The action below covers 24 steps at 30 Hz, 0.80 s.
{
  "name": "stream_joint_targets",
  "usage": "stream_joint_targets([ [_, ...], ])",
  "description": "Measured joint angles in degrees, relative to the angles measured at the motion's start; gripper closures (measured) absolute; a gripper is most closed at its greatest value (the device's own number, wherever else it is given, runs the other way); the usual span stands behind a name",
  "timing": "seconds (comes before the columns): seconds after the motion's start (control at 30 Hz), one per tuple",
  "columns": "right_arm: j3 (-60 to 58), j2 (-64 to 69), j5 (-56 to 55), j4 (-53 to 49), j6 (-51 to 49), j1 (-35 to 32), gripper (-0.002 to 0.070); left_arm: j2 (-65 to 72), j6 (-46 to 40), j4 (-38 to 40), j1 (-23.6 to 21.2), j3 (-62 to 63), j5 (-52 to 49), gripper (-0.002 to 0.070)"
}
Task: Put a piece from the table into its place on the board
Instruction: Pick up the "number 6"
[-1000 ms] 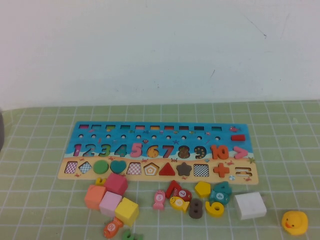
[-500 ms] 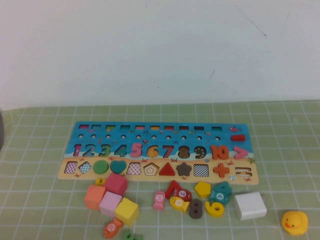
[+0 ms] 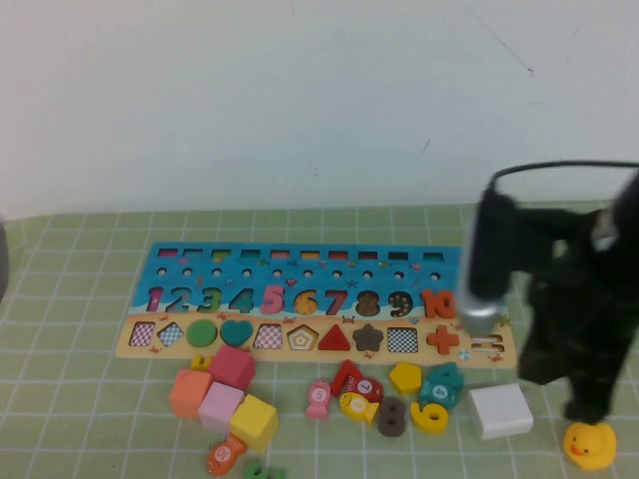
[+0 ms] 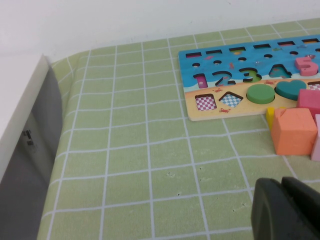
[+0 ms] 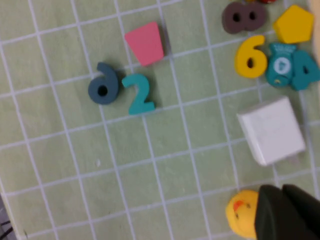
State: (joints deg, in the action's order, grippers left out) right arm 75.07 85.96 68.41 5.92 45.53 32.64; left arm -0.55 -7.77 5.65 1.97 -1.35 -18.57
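Progress: nothing placed yet, picking up and fitting remain.
Yellow 6 [image 3: 429, 417]: on the tabletop [image 3: 80, 419], just below the board [image 3: 150, 261].
Right hand [image 5: 286, 212]: right of the board, pressed together, empty.
Left hand [image 4: 286, 209]: left of the board, pressed together.

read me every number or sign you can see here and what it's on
"1 2 3 4 5 6 7 8 9 10": numerals on the board.
"+": orange sign, board's lower strip.
"6": the yellow piece.
"2": loose teal numeral.
"8": loose brown numeral.
Fish disc numbers: too blurred.
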Motion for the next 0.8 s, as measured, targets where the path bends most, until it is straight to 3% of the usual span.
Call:
stream_joint_targets([
  [0.1, 1.53, 5.91, -1.23, 0.0, -1.7, 1.54, 0.0664, 0.0, 0.0, 0.04, 0.0, 0.0, 0.0, 0.0676],
  [0.2, 1.83, 10.32, -2.96, 0.0, -2.04, 2.92, 0.0593, 0.0, 0.0, 0.04, 0.0, 0.0, 0.0, 0.0676],
  [0.37, 1.83, 16.23, -5.83, -0.09, -2.15, 3.99, 0.0339, 0.0, 0.0, 0.04, 0.0, 0.0, 0.0, 0.0676],
  [0.43, 1.83, 17.92, -7.62, -0.09, -2.15, 3.99, 0.0283, 0.0, 0.0, 0.04, 0.0, 0.0, 0.0, 0.0676],
  [0.8, 2.19, 25.08, -13.4, -0.12, -2.15, 3.99, 0.0242, 0.0, 0.0, 0.13, 0.0, 0.1, 0.0, 0.0676],
])
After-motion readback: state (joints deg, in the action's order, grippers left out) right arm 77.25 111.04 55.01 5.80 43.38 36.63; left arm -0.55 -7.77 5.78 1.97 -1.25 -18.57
